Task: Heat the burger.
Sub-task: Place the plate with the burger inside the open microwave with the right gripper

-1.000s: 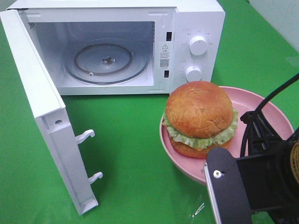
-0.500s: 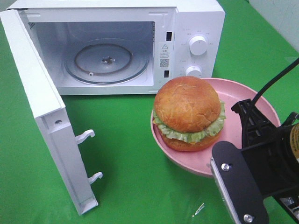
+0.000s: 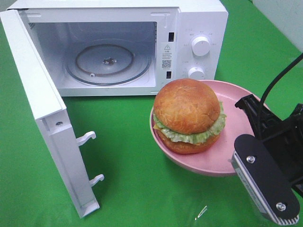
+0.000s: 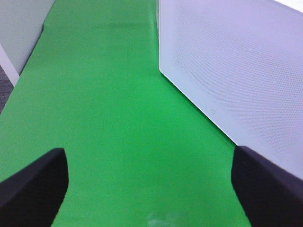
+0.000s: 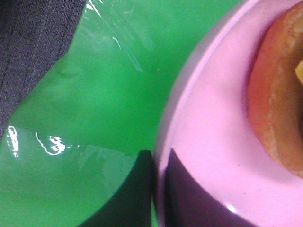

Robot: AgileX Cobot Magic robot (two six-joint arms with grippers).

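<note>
Exterior high: burger on plate in front of open microwave, right gripper on plate rim

Burger [image 3: 187, 116] sits on pink plate [image 3: 239, 97], on the plate's left side, bun upright, lettuce frill showing. Plate is on the right of the green cloth [image 3: 128, 146], just in front of the control knobs [image 3: 200, 46], not yet inside. Door [image 3: 42, 109] is swung wide open to the left, glass turntable [image 3: 108, 64] has nothing on it. Right wrist view: right gripper [image 5: 158, 189] pinches the plate rim, one finger outside it, one on the pink inner face; bottom bun is near but not touched. Left gripper [image 4: 151, 184] has jaws spread wide, holds nothing, hovers over the cloth beside a white microwave panel. Can't tell if the plate is clear of the cloth.

Step in hand, as judged: carry plate into the cavity. Doing it well:
- keep plate level; grip is one-sided at the rim and the burger's weight sits away from the fingers, so the far edge will want to droop and the loose burger may slide
- shift left first; plate faces the control panel, not the opening
- clear the cavity's bottom lip, then go in slow
- centre over the turntable, set down before letting go, back out straight
- door comes after
</note>
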